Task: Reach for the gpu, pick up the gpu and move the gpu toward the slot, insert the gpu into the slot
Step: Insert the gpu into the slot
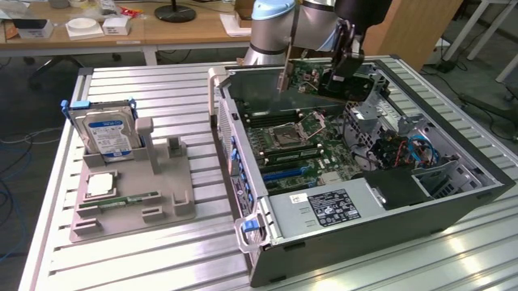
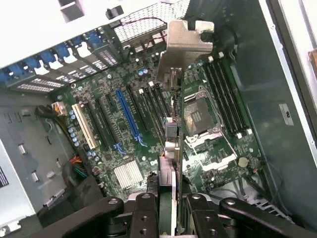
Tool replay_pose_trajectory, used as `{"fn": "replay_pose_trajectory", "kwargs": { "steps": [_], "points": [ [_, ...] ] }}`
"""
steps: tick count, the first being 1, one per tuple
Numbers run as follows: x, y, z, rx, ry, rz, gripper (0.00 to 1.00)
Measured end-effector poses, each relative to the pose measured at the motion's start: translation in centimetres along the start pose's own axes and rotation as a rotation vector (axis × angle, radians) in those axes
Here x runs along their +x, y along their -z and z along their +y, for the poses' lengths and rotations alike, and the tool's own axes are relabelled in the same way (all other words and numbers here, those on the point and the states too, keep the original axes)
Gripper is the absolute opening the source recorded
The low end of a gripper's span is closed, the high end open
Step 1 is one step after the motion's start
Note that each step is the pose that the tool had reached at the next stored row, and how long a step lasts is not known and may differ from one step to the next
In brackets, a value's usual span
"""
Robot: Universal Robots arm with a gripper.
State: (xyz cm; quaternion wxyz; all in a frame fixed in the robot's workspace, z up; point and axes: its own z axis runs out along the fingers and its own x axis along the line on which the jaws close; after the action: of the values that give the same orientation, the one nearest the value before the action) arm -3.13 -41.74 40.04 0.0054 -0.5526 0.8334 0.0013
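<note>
The gripper [image 2: 171,201] is clamped on the gpu [image 2: 184,44]. It holds the card on its edge, high over the open computer case [image 1: 389,236]. That way the card's bottom edge points down at the board, a little off from the blue slot [image 2: 128,116].

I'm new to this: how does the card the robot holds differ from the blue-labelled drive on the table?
The gpu is a thin flat card with a silver bracket; the hard drive is a boxy silver block. The gpu hangs in the gripper above the open computer case; the hard drive stands upright in a grey holder. Both are computer parts.
</note>
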Motion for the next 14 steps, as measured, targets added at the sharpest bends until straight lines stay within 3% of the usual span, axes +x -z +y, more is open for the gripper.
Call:
{"fn": "replay_pose_trajectory", "kwargs": {
  "steps": [14],
  "points": [
    [0.00, 0.00, 0.00, -0.0017, 0.160, -0.0006, 0.27]
  ]
}}
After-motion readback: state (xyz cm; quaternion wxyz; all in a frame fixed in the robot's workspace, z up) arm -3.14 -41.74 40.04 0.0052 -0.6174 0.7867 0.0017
